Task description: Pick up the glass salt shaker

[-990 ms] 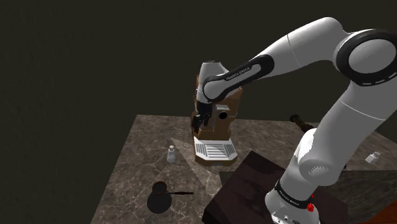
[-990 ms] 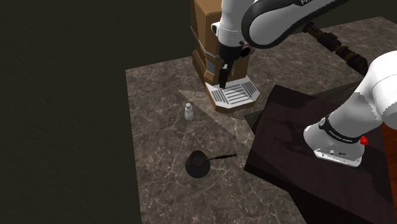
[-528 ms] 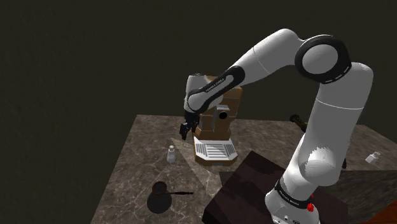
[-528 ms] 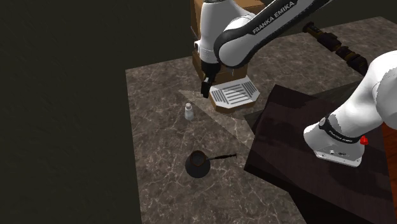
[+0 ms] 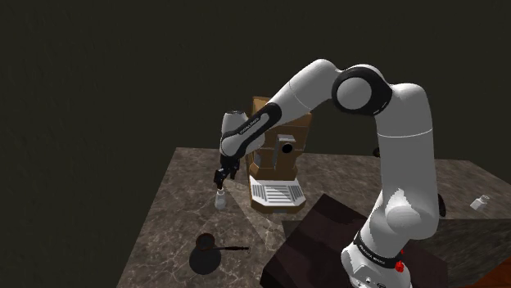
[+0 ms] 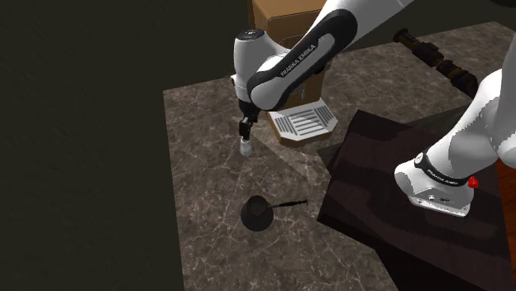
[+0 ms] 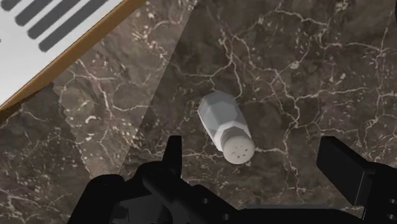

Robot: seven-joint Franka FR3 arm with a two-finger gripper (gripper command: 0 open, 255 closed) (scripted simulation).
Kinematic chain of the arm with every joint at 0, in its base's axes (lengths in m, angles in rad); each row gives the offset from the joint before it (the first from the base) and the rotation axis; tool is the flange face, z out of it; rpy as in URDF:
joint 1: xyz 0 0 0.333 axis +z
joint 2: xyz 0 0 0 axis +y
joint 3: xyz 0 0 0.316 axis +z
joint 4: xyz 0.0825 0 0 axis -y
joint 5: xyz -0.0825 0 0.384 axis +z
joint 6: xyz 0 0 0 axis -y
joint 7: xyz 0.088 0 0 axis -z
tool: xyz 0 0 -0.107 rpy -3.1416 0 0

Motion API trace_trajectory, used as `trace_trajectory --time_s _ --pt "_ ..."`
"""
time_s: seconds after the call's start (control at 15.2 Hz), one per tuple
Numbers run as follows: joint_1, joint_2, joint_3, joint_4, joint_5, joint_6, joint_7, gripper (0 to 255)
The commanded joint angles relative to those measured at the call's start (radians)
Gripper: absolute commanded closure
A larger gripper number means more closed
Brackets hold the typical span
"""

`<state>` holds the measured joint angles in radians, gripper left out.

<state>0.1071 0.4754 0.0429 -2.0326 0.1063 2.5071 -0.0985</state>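
A small white salt shaker (image 7: 226, 127) with a holed cap stands upright on the dark marbled counter (image 7: 305, 70). It also appears under the hand as the shaker (image 5: 219, 199) and the shaker (image 6: 245, 148). My black gripper (image 7: 254, 167) hangs just above it, open, with the shaker between the spread fingers and touching neither. In the shoulder view the gripper (image 5: 219, 178) sits right over the shaker's cap. In the second exterior view the gripper (image 6: 244, 130) is also directly above it.
A brown coffee machine (image 5: 278, 155) with a white slotted drip tray (image 6: 303, 122) stands close to the right of the shaker. A dark long-handled pot (image 6: 258, 213) sits nearer the counter's front. A second small shaker (image 5: 480, 202) rests far right. The dark stand (image 6: 397, 198) holds the arm.
The arm has swung from the coffee machine's front toward the shoulder view's left and come down, so the gripper now hangs right over the shaker. The shaker has not moved.
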Motion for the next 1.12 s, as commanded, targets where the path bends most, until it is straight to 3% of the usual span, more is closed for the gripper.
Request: trace_trajectory --time_s 0.0,0.59,0.66,1.06 --pt "0.002 0.071 0.004 0.063 0.003 0.011 -0.002 0" --pt "0.001 0.156 0.006 0.08 0.006 0.079 -0.01 0" --pt "0.001 0.157 0.006 0.083 0.005 0.077 -0.009 255" --pt "0.001 0.157 0.006 0.084 0.005 0.076 -0.009 255"
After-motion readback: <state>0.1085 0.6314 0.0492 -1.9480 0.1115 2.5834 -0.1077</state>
